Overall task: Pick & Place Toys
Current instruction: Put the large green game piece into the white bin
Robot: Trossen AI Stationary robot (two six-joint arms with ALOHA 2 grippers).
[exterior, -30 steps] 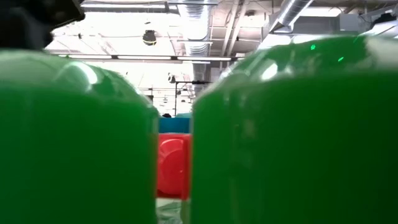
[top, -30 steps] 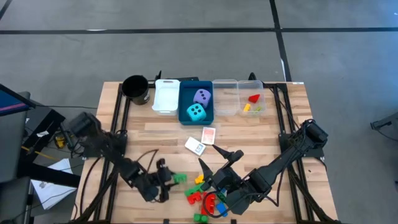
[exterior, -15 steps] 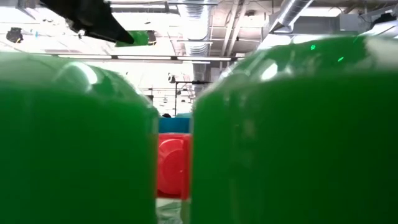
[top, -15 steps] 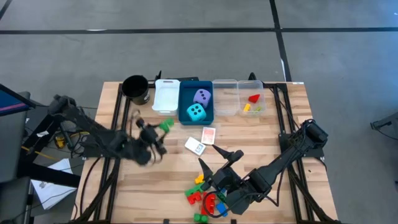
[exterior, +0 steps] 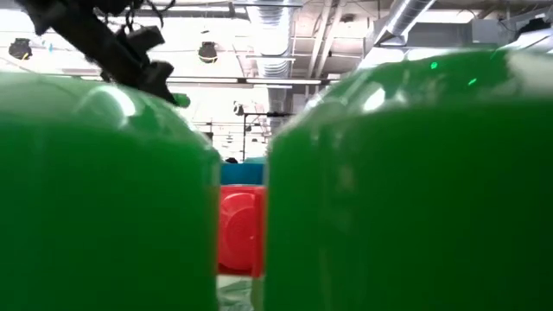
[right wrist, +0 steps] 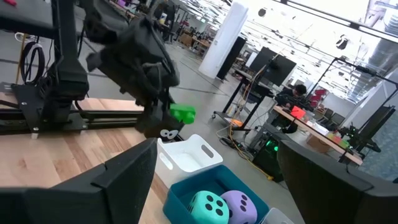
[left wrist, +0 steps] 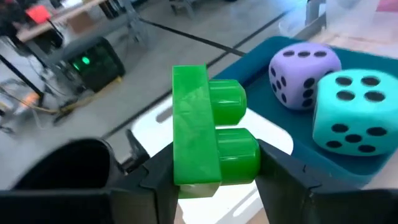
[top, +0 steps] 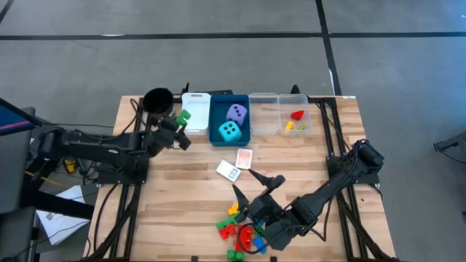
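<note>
Wooden slat table [top: 182, 182] on a dark frame, grey concrete floor all round; beyond it I see a workshop with desks, monitors and bright ceiling lights. Along the far edge sit a black cup [top: 158, 102], a white tray [top: 194, 120], a blue tray [top: 218, 113] and two clear trays [top: 263, 116].

My left gripper [top: 180, 125] hangs above the near corner of the white tray, jaws clamped on a green brick [top: 183, 116]. In the left wrist view the brick [left wrist: 208, 137] stands on edge between the fingers [left wrist: 292, 180], flat slab upright, long axis roughly vertical, its two studs pointing sideways toward the blue tray.

A lavender die [top: 236, 112] and a cyan die [top: 230, 131] sit touching in the blue tray. A red piece [top: 297, 115] and a yellow piece [top: 289, 126] lie in the outer clear tray.

Two card packs [top: 237, 165] lie mid-table, just beside each other. My right gripper [top: 251, 195] waits high near the front edge, jaws apart, holding nothing, just beside a pile of bricks [top: 240, 233] in red, green, yellow and blue. Green bricks [exterior: 406, 190] block most of the low view, a red one [exterior: 240, 229] between them.
</note>
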